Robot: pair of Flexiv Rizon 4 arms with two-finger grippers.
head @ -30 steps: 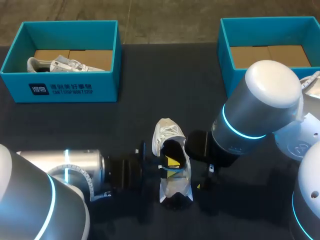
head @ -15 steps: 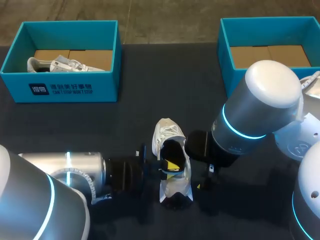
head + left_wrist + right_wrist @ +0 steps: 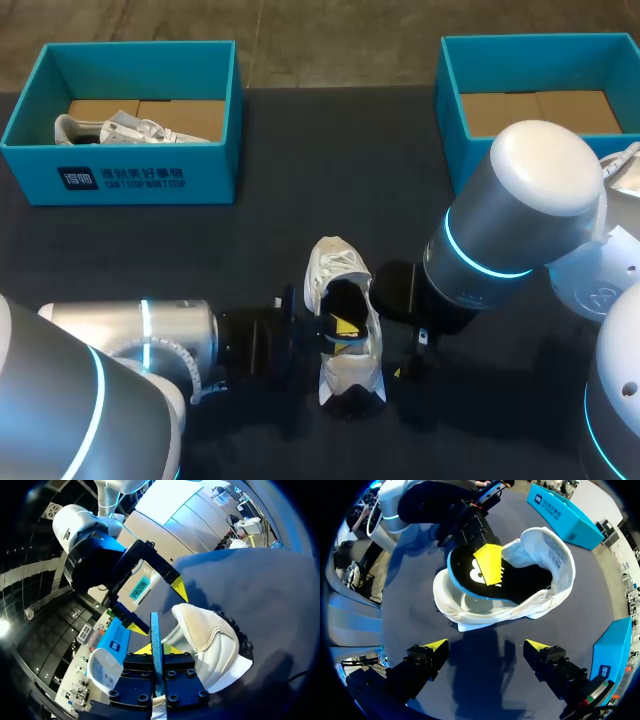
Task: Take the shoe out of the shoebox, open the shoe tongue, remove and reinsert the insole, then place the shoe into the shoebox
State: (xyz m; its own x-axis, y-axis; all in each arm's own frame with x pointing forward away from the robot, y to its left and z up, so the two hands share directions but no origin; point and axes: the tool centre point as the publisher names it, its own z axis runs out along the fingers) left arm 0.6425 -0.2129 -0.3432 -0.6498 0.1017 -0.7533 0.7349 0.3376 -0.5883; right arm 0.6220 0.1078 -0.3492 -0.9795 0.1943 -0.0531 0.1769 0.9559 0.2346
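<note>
A dark table (image 3: 485, 680) lies under my right pincer (image 3: 486, 645). It is matte and spreads wide ahead of it.

insole (image 3: 465, 572): one end hidden inside shoe (image 3: 555, 565)
right shoebox (image 3: 447, 100): cut by right edge
second shoe (image 3: 120, 128): partly behind left shoebox (image 3: 200, 175) wall

Shoe (image 3: 336, 266) white soft matt cloth, insole (image 3: 461, 563) black matt w/ blue foam edge, table (image 3: 300, 180) dark matt.

You have two boxes: left box (image 3: 120, 180), right box (image 3: 448, 110). You see two shoes, the loose shoe (image 3: 350, 375) and the boxed shoe (image 3: 110, 128), plus one insole (image 3: 462, 571).
</note>
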